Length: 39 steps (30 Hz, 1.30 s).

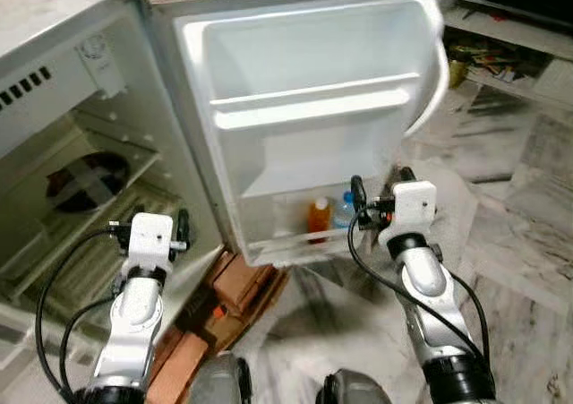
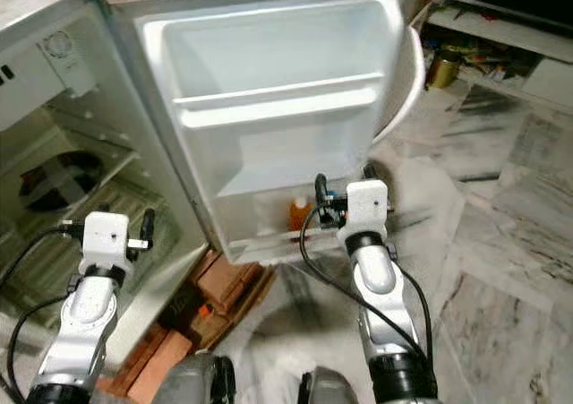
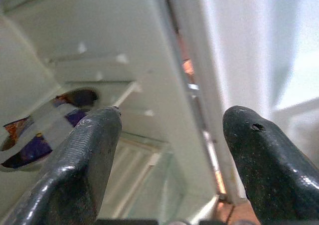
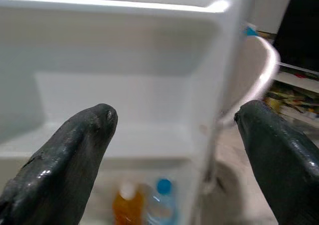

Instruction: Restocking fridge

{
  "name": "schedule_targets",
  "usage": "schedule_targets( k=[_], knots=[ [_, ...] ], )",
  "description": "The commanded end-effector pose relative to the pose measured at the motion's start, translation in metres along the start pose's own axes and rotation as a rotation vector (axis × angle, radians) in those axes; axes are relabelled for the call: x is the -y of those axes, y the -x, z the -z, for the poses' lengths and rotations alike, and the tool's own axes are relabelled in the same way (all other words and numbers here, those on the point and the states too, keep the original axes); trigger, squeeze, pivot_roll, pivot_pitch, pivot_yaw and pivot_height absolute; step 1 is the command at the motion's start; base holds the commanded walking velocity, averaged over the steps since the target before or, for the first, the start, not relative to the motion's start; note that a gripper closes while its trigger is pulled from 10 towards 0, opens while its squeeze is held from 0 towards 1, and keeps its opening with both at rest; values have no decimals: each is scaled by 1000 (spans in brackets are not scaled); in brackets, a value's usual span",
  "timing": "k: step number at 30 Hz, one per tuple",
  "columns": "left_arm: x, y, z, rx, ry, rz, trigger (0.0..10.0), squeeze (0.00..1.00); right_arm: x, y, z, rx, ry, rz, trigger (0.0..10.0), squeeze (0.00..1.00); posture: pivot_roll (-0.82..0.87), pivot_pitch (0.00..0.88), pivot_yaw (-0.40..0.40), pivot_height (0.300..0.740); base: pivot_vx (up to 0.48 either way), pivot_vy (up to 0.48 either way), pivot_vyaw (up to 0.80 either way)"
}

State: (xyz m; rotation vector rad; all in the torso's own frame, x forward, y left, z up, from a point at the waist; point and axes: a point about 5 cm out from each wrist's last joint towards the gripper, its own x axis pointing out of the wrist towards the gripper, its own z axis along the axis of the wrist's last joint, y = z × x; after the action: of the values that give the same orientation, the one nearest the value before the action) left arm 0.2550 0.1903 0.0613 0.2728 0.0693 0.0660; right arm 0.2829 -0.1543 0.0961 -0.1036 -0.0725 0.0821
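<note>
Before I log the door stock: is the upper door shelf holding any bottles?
No. The upper door shelf is bare, while the orange bottle and the blue-capped bottle stand in the bottom door shelf.

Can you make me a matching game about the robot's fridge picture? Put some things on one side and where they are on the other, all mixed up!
Things:
1. orange bottle
2. blue-capped bottle
3. bricks
4. left gripper

Places:
A. on the floor under the open door
B. in the bottom door shelf, on the side nearer the fridge body
C. open, in front of the fridge's inside
D. in the bottom door shelf, next to the right gripper

Pairs: 1-B, 2-D, 3-A, 4-C
</note>
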Motion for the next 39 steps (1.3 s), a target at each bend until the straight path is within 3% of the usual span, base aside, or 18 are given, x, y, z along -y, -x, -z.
schedule_targets(
  k=[1,20,24,39],
  knots=[
    [1,0,1,-8,-6,4,10000,0,0,0,0,3,4,-2,10000,0,42,86,19,740,0,-480,0],
    [6,-2,2,-9,-30,36,10000,0,-2,-8,-7,49,22,-33,10000,0,45,80,15,740,0,-473,0],
    [5,-3,1,1,-38,35,10000,0,-8,-11,-16,93,55,-74,10000,0,41,78,16,740,0,-455,623],
    [8,-4,-1,10,-39,36,10000,0,-6,-15,-16,98,51,-78,10000,0,43,83,14,740,0,-426,686]
  ],
)
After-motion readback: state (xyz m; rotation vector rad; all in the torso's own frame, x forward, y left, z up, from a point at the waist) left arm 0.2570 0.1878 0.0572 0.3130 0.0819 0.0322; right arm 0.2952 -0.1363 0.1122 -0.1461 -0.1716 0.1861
